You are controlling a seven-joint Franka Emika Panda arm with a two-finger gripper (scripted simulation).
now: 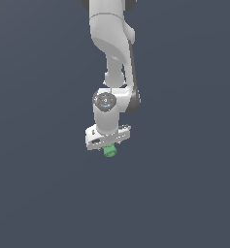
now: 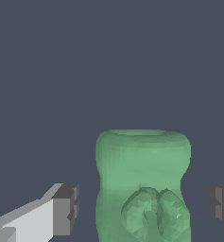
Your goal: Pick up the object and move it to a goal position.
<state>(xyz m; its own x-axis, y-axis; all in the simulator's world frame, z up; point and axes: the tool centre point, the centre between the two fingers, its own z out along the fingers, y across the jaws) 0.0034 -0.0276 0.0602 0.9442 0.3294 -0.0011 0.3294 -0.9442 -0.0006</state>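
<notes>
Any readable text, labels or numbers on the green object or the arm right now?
None readable.
Green object: bare ridged surface in the wrist view, no lettering.
Gripper: plain white and grey fingers, no markings.
Round dark cap on the arm's wrist joint, exterior view: faint specks, too small and blurred to read.
</notes>
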